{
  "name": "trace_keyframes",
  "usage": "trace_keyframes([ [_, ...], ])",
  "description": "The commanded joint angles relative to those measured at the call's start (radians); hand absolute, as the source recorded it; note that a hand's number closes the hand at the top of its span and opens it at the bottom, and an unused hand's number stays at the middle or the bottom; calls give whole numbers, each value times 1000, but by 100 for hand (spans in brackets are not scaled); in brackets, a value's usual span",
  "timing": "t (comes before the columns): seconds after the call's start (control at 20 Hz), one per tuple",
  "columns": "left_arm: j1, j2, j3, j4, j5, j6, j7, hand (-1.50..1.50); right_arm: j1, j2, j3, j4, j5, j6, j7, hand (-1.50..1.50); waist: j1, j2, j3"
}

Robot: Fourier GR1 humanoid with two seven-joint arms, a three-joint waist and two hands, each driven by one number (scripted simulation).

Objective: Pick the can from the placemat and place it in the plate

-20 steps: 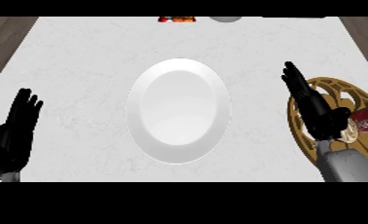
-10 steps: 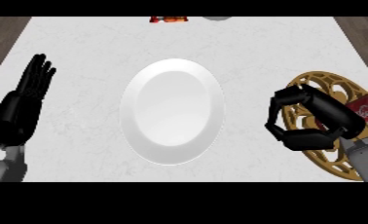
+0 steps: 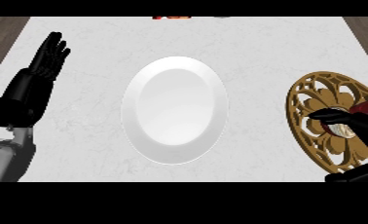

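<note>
The plate [image 3: 174, 108] lies bare in the middle of the white counter [image 3: 93, 135], with open counter all round it: a wide strip toward the far edge, a narrower one toward the near edge, and clear room on both sides. The left hand [image 3: 42, 74] rests near the counter's left edge, fingers straight and pointing up, well apart from the plate. At the right edge the gold placemat [image 3: 305, 99] is cut off by the view's border, and a gap of counter separates its rim from the plate. The can [image 3: 343, 129] is over the placemat's right part, mostly hidden. The right hand [image 3: 332, 116] curls round it, a dark finger across its top and another part of the hand showing lower down at the corner. Whether the can touches the mat I cannot tell. At the far edge a red thing [image 3: 173, 17] and a grey thing [image 3: 223, 16] just peep in.
</note>
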Motion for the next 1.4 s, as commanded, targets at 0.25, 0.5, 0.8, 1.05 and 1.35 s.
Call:
trace_keyframes([
  [0.25, -24, -19, -9, -54, -44, 8, 73, 0, 6, -243, -240, -10, -61, 111, -66, -150, 11, -1, -2],
  [0.5, -41, -10, 14, -24, -30, -13, 67, 0, -8, -429, -248, -26, 95, 52, 74, -150, 11, 0, -3],
  [0.8, -23, -37, -3, -19, -54, -15, 23, 0, -30, -607, -183, -47, 299, 79, 153, -150, 33, 5, -3],
  [1.05, -106, -51, 8, -1, -60, -10, 99, 0, -26, -591, -98, -75, 418, 100, 198, -150, 28, 5, -2],
  [1.35, -94, -72, 24, 26, -74, -63, 66, 0, -117, -475, -38, -28, 582, 88, 268, -150, 37, 6, -2],
])
